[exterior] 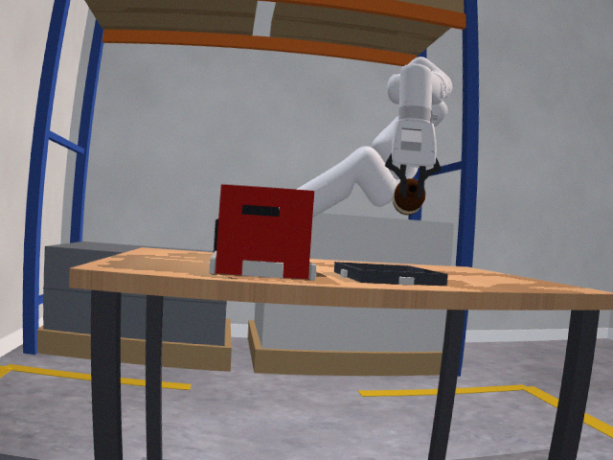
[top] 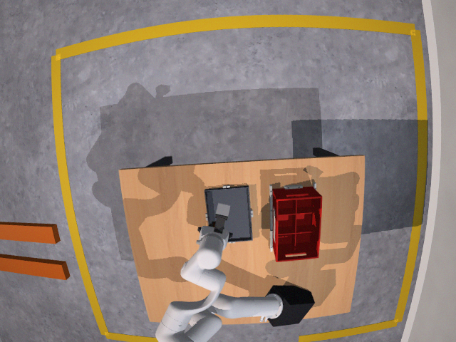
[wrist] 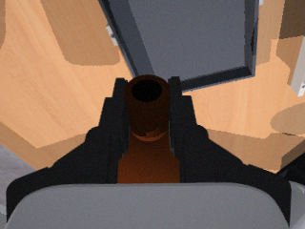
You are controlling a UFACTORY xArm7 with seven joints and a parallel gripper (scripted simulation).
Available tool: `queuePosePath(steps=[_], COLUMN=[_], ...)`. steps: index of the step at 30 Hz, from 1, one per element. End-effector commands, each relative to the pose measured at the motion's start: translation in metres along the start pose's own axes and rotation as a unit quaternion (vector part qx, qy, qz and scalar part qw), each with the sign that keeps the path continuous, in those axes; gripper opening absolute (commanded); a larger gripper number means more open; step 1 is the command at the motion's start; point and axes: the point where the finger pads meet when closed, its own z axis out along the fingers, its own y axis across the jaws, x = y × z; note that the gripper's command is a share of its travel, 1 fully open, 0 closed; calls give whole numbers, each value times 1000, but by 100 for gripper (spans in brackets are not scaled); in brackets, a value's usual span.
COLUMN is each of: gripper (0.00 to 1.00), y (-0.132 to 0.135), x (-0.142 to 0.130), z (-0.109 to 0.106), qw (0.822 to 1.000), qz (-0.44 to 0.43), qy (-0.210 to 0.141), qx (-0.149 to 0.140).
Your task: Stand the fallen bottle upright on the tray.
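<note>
My gripper point(exterior: 409, 189) point(wrist: 148, 93) is shut on the neck of a brown bottle point(exterior: 409, 198) point(wrist: 148, 159). The bottle lies level in the fingers, its open mouth pointing away from the wrist camera. It hangs high above the table, over the near edge of the dark grey tray point(top: 239, 206) point(exterior: 391, 273) point(wrist: 191, 33). The tray lies flat and empty on the wooden table point(top: 331, 287) point(exterior: 346, 297). In the overhead view the arm's hand hides the bottle. The red crate point(top: 297, 256) point(exterior: 264, 232) stands level beside the tray.
The arm's black base point(top: 292, 300) sits at the table's near edge. A blue rack post point(exterior: 467, 149) stands close behind the gripper, with orange shelf beams above. Grey boxes stand on the floor behind the table. A yellow line point(top: 58, 147) marks the floor.
</note>
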Motion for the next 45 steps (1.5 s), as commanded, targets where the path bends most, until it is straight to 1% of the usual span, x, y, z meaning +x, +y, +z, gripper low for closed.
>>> queuePosePath(steps=[1,7,15,17,25,45], gripper=[0,0,0,0,0,0], y=[0,0,0,0,0,0], x=[1,1,1,1,1,1], z=[-1,-2,-2,-2,-1,-1], qw=[1000,1000,997,997,992,991], qz=[0,16,73,73,123,131], qy=[2,2,2,2,2,2], qx=[0,0,0,0,1,1])
